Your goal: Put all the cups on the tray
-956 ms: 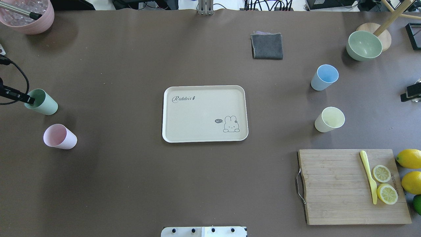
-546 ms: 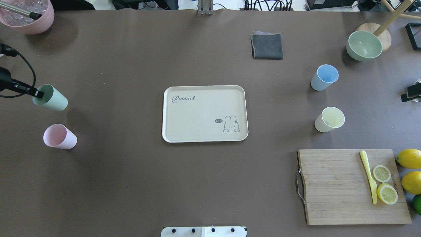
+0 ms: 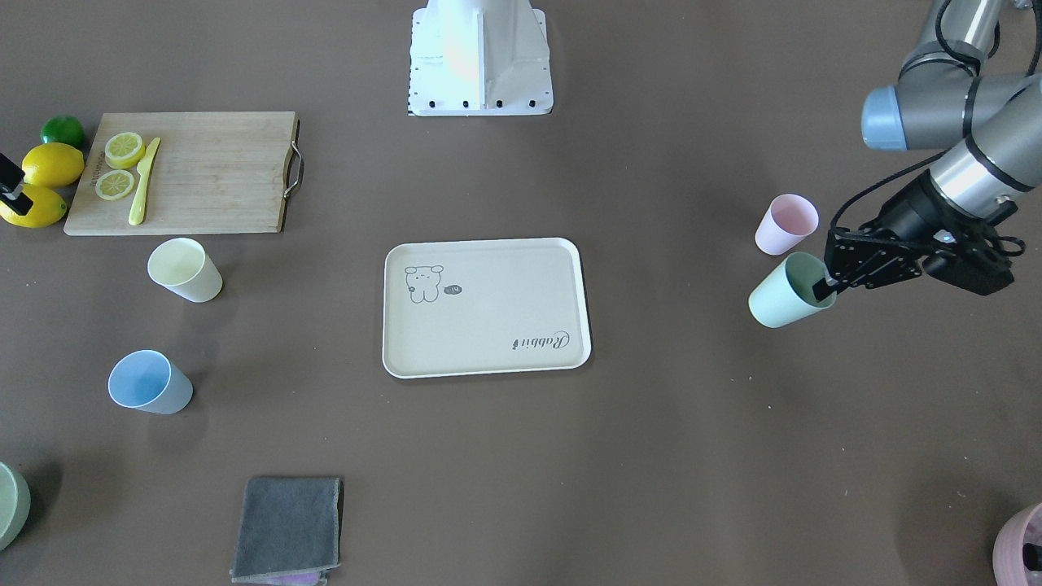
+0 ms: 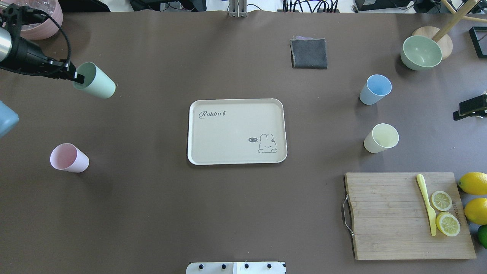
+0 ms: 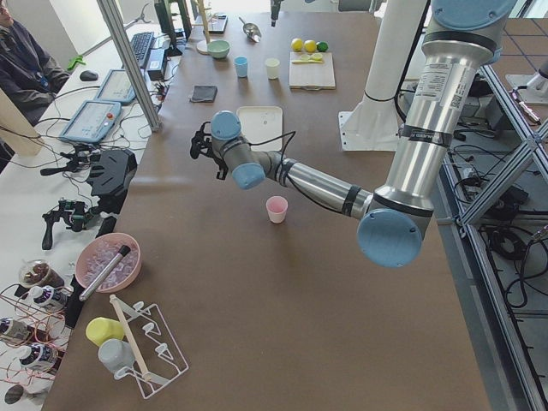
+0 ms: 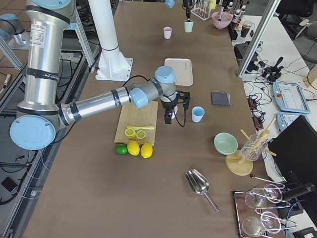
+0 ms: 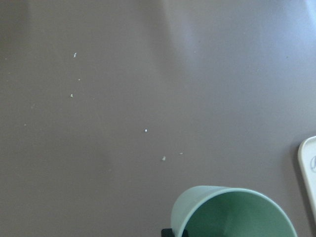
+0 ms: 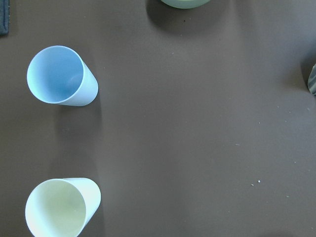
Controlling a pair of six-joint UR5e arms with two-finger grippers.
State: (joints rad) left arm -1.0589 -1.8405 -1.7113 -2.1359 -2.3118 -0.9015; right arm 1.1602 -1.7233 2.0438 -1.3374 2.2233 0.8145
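The cream Rabbit tray (image 4: 236, 104) lies at the table's middle with nothing on it; it also shows in the front view (image 3: 488, 358). My left gripper (image 4: 78, 78) is shut on the rim of a green cup (image 4: 95, 85), held tilted above the table, left of the tray and beyond it. The left wrist view shows this cup (image 7: 232, 215) and a tray corner (image 7: 308, 163). A pink cup (image 4: 69, 158) stands at the left. A blue cup (image 4: 374, 89) and a pale yellow cup (image 4: 381, 138) stand at the right. My right gripper (image 4: 470, 108) is open at the right edge, above bare table.
A bamboo cutting board (image 4: 384, 217) with lemon slices and a yellow knife lies at the near right, lemons (image 4: 473, 183) beside it. A grey cloth (image 4: 309, 53) and a green bowl (image 4: 421, 52) sit at the far right. A pink bowl (image 4: 38, 26) stands at the far left corner.
My left gripper has lifted the green cup and carried it rightward and farther from the robot. The right gripper has edged slightly into view.
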